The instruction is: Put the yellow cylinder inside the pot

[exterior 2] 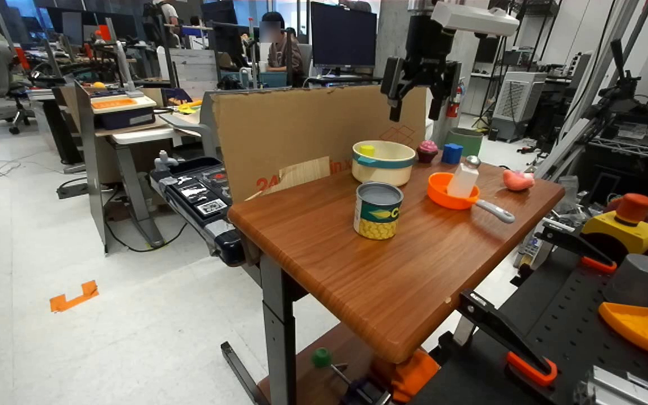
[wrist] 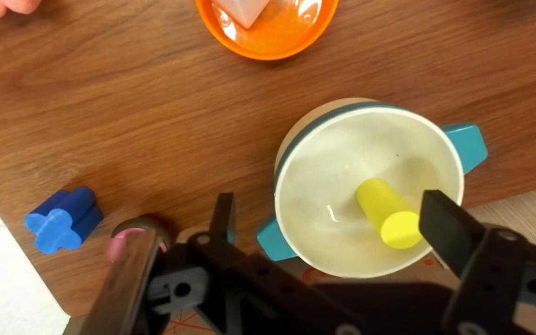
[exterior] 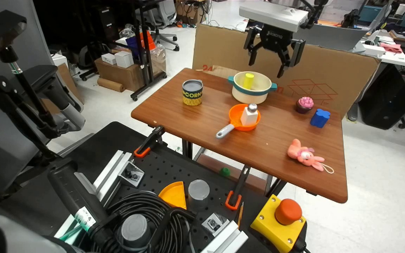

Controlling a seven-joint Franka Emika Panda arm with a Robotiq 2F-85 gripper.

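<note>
The yellow cylinder (wrist: 382, 204) stands inside the pot (wrist: 365, 114), on end, off to one side of its floor. In an exterior view its whole upper part shows within the cream pot (exterior: 250, 96) with teal rim and handles; elsewhere only the top of the cylinder (exterior 2: 367, 150) clears the rim. My gripper (wrist: 328, 194) is open wide, with nothing held. It hangs in the air above the table, higher than the pot, as both exterior views show. In the wrist view one finger (wrist: 447, 228) overlaps the cylinder's edge; the jaws look apart from it.
An orange pan (exterior: 236, 114) holding a white shaker (exterior: 249, 116) lies in front of the pot. A corn can (exterior: 192, 93), a pink-topped cupcake (exterior: 305, 104), a blue block (exterior: 320, 118) and a pink plush (exterior: 304, 154) are also on the table. A cardboard sheet (exterior: 220, 45) stands behind.
</note>
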